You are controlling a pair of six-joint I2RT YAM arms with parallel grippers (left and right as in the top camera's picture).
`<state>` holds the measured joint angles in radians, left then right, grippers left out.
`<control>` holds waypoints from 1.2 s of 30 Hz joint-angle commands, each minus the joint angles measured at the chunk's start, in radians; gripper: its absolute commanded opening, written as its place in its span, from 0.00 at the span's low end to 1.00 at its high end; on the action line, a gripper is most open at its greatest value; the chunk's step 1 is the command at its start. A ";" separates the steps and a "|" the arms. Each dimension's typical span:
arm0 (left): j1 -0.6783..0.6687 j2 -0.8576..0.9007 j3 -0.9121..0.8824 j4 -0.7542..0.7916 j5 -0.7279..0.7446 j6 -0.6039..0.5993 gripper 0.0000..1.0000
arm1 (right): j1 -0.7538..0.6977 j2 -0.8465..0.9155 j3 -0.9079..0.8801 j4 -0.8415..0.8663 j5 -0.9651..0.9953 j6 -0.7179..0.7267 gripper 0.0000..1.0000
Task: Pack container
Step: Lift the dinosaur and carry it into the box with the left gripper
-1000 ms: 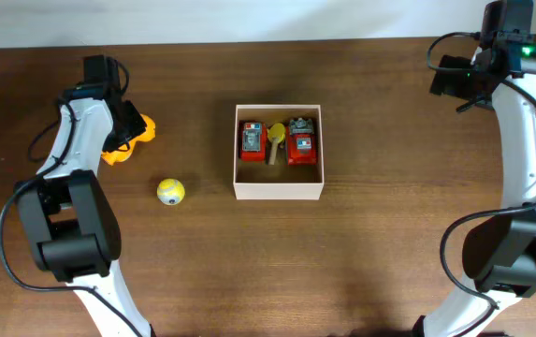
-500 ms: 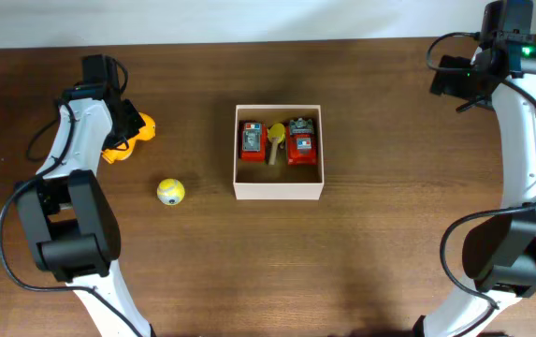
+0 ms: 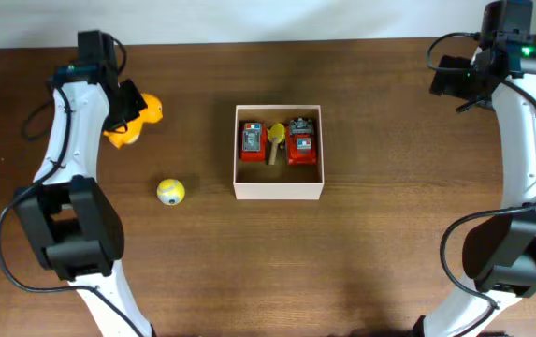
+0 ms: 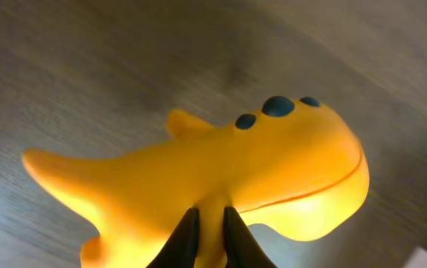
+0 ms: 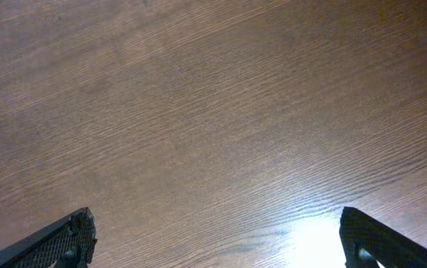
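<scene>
Left side: the left tool point(image 4: 210, 229) is pinching an orange toy point(image 4: 273, 164), its jaws closed almost together on a narrow part of the body. In the wrist view the toy is showing dark blue spots along its top and a curved line across its rounded end. It is clearing the worktop point(image 3: 389, 234). From overhead, the toy is hanging at the far left, well apart from the container.

Left of centre: a yellow ball point(image 3: 170, 192) is lying on the worktop, nearer the front than the toy and to the left of the container, apart from both.

Centre: the container point(image 3: 278, 190) is sitting flat in the middle of the worktop, open side up. Two red toys point(image 3: 252, 140) point(image 3: 301, 140) are lying side by side in its rear half, with a small yellow piece point(image 3: 276, 133) lying between them. Its front half is showing bare tan.

Right side: the right tool point(image 5: 217, 242) is hanging at the far right rear corner, jaws spread wide, fingers point(image 5: 57, 238) at opposite edges of its wrist view, gripping nothing, with only wood grain showing between them.
</scene>
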<state>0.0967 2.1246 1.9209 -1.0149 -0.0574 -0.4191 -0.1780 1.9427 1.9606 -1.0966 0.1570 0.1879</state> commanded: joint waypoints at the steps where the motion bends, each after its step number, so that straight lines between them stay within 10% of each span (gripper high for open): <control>1: -0.031 -0.006 0.128 -0.058 0.017 0.111 0.11 | -0.004 0.005 -0.001 0.000 0.009 0.012 0.99; 14: -0.246 -0.006 0.461 -0.314 0.043 0.346 0.11 | -0.004 0.005 -0.001 0.000 0.009 0.012 0.99; 36: -0.655 -0.006 0.502 -0.559 0.032 0.120 0.11 | -0.004 0.005 -0.001 0.000 0.009 0.011 0.99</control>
<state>-0.5499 2.1246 2.4016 -1.5471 -0.0219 -0.2264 -0.1780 1.9427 1.9602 -1.0966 0.1570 0.1879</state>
